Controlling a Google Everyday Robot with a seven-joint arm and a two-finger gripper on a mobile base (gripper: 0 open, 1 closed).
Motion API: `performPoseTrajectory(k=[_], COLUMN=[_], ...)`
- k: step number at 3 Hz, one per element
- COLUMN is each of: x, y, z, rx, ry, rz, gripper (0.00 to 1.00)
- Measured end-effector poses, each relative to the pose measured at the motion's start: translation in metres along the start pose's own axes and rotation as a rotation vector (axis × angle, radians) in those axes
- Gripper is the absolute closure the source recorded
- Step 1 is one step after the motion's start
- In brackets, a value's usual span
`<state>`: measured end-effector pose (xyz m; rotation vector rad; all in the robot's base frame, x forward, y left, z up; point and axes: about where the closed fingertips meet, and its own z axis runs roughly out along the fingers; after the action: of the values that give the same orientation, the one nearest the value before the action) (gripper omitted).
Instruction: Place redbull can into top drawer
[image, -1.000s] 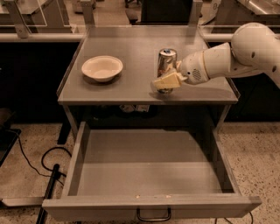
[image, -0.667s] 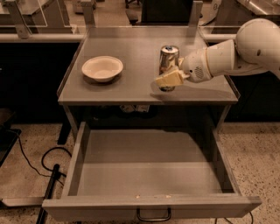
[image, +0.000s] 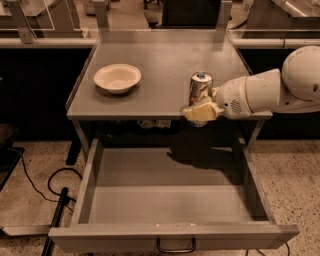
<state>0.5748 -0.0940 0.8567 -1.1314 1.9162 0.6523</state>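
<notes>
The redbull can (image: 200, 86), silver with a blue top, is upright at the front edge of the grey tabletop (image: 165, 52), its base over the edge. My gripper (image: 199, 112) reaches in from the right on a white arm (image: 270, 92). Its cream fingers (image: 205, 111) are closed around the can's lower part. The top drawer (image: 170, 231) is pulled fully open below the table, and its grey floor is bare. Its dark loop handle (image: 176, 246) shows at the front. The can hangs above the drawer's back right part.
A shallow cream bowl (image: 117, 77) sits on the tabletop's left side. Black cables (image: 35, 187) and a dark pole (image: 56, 220) lie on the speckled floor to the left of the drawer. Counters with rails run behind the table.
The gripper has carried the can from the middle right of the tabletop forward to its front edge, over the open drawer. The bowl and drawer have not moved.
</notes>
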Motion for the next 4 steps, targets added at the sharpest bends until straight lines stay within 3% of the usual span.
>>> performPoseTrajectory(k=[1, 2, 3, 4], x=[0.000, 0.024, 0.073, 0.109], y=[0.000, 0.014, 0.039, 0.056], z=[0.000, -0.001, -0.001, 0.008], rx=[0.000, 0.020, 0.077, 0.099], ry=[0.000, 0.010, -0.001, -0.001], rz=[-0.001, 0.056, 0.160, 0.242], gripper=[1.00, 1.00, 1.00, 1.00])
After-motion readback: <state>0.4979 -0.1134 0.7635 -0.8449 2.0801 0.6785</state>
